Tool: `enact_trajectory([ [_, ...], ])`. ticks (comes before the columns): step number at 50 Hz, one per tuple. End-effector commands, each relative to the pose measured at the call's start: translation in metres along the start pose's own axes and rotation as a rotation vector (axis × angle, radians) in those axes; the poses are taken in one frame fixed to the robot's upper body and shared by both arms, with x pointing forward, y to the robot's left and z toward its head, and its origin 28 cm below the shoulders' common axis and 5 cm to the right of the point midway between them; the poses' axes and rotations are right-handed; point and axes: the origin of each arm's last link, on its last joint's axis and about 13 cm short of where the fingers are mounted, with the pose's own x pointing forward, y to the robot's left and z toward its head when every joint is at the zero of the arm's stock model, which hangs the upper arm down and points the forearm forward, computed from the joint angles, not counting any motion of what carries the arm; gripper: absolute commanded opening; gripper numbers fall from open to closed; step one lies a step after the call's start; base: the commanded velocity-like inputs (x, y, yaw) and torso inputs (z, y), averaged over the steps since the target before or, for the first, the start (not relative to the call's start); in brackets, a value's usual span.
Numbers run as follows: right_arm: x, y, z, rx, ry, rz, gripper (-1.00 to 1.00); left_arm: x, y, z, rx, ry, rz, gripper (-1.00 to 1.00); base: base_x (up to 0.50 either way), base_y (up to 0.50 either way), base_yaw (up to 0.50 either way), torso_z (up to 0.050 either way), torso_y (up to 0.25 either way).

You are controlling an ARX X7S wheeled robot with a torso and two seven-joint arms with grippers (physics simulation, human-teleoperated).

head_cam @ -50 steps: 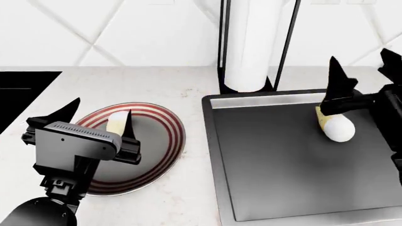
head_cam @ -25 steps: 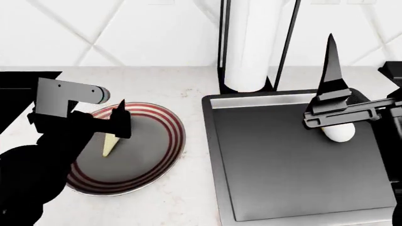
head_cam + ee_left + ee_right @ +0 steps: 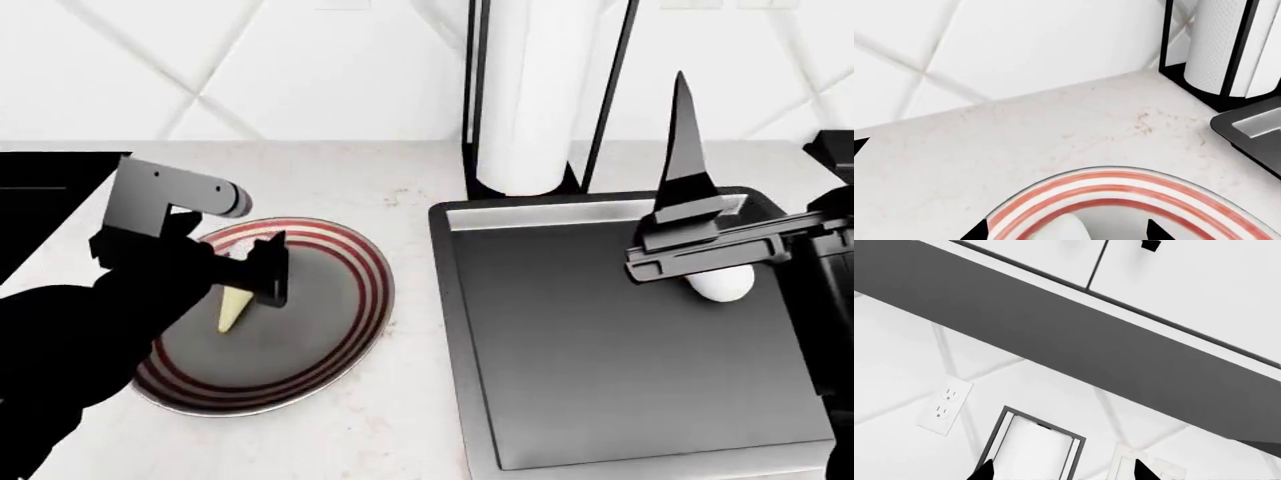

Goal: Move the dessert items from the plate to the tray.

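Note:
One ice-cream cone [image 3: 232,309] lies on the red-striped plate [image 3: 363,290], its pale yellow tip pointing toward me. My left gripper [image 3: 244,283] hangs open just over it. In the left wrist view the cone's white top [image 3: 1069,228] sits between the left gripper's [image 3: 1066,234] two dark fingertips [image 3: 978,233], apart from both. The other cone [image 3: 722,284] rests in the dark grey tray [image 3: 601,380] near its far right side, half hidden by my right arm. My right gripper [image 3: 754,130] is raised above it, fingers pointing up, open and empty. The right wrist view shows wall and upper cabinets past the right gripper [image 3: 1062,473].
A paper towel roll [image 3: 534,100] in a black wire holder stands behind the tray's far left corner. The black sink basin [image 3: 40,175] lies at the far left. In the right wrist view a wall outlet [image 3: 945,405] and upper cabinets [image 3: 1174,285] show.
My left gripper turned and came down over the cone on the plate. My right gripper lifted off the cone in the tray and tipped its fingers upward.

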Motion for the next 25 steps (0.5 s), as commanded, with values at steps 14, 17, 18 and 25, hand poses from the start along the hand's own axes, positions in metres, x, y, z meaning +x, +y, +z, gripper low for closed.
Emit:
enact_trajectory([
  [14,0.003,0.004,-0.007,0.026,0.045,0.030,1.00,0.004,-0.001,-0.019,-0.027,0.048,-0.013,1.00,0.00,0.00,0.00,0.000,0.000],
  [17,0.003,0.005,-0.007,0.028,0.045,0.034,1.00,0.004,-0.002,-0.023,-0.031,0.054,-0.017,1.00,0.00,0.00,0.00,0.000,0.000],
  [18,0.003,0.005,-0.007,0.028,0.045,0.036,1.00,0.004,-0.002,-0.023,-0.032,0.056,-0.018,1.00,0.00,0.00,0.00,0.000,0.000],
  [25,0.004,0.006,-0.008,0.030,0.047,0.042,1.00,0.005,-0.002,-0.023,-0.030,0.057,-0.013,1.00,0.00,0.00,0.00,0.000,0.000],
])
